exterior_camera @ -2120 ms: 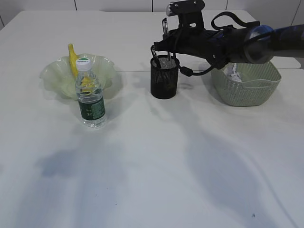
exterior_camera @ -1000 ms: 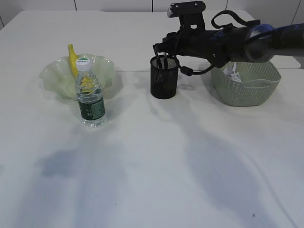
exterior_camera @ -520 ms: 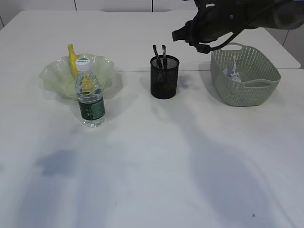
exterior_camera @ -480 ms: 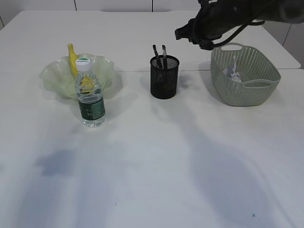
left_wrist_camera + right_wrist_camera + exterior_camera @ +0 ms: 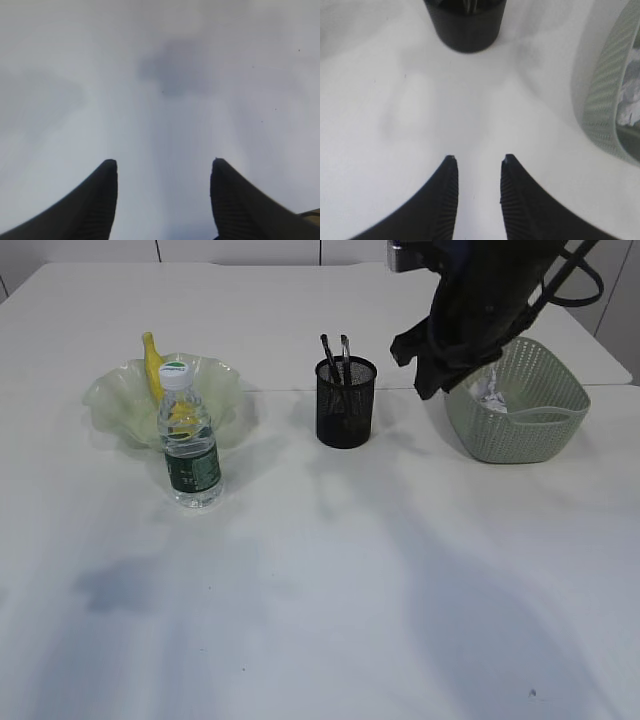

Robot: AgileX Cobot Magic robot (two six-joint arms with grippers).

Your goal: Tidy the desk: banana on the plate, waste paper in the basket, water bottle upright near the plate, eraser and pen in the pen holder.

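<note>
The yellow banana (image 5: 152,362) lies on the pale green plate (image 5: 110,400). The water bottle (image 5: 190,440) stands upright just in front of the plate. Two pens (image 5: 335,350) stick out of the black mesh pen holder (image 5: 346,405); no eraser shows. Waste paper (image 5: 490,398) lies in the green basket (image 5: 520,430). My right gripper (image 5: 427,385) hangs between holder and basket, above the table; it is open and empty in the right wrist view (image 5: 478,159), with the holder (image 5: 465,25) ahead. My left gripper (image 5: 164,162) is open and empty over bare table, outside the exterior view.
The basket (image 5: 605,100) with the paper (image 5: 630,95) is close on the right of my right gripper. The white table (image 5: 320,590) stretches forward from the objects to the near edge.
My right gripper has pulled up and away from the pen holder, swung right toward the basket and come down. The pen it held over the holder has been let go and now stands lower in it, beside the other. Nothing else has moved.
</note>
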